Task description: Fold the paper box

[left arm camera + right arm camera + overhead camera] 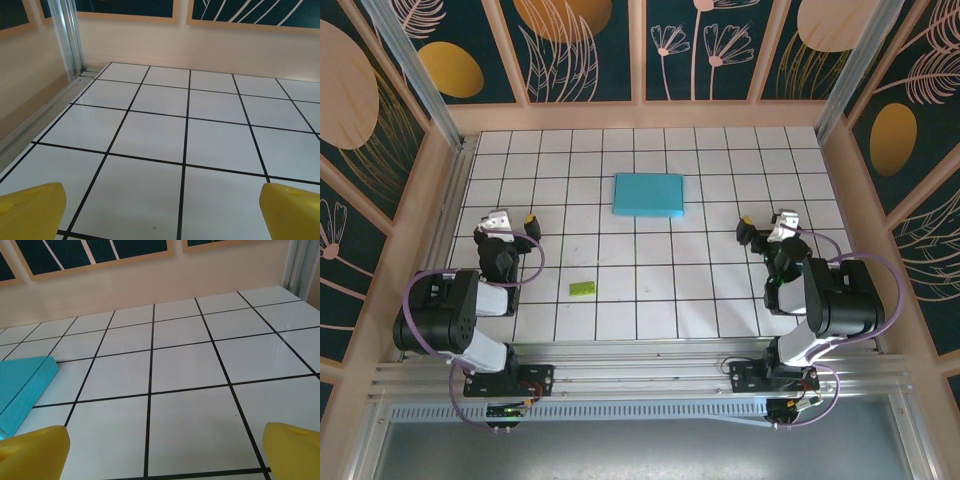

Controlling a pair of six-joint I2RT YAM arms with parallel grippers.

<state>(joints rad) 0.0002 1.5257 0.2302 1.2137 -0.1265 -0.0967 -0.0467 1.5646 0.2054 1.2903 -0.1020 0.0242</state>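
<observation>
Paper box (649, 194) lies blue and flat on the table (700, 290); left pincer (515, 218) and right pincer (767, 222) both released, empty

From above, the light is bright and even, soft and diffuse, and every shadow on the tiled table (720, 290) is weak. My arms cast only faint grey smudges beside them, and the paper box (649, 194) shows a thin darker line along its near edge. Straight rails bow slightly toward the corners of that view. Through my left wrist camera the glossy tiles carry a pale sheen, strongest far off by the wall. My left fingertips (30, 210) are soft and out of focus. Through the right wrist camera the grid lines are crisp and the sheen is milder — my right fingertips (35, 452) blur the same way.
</observation>
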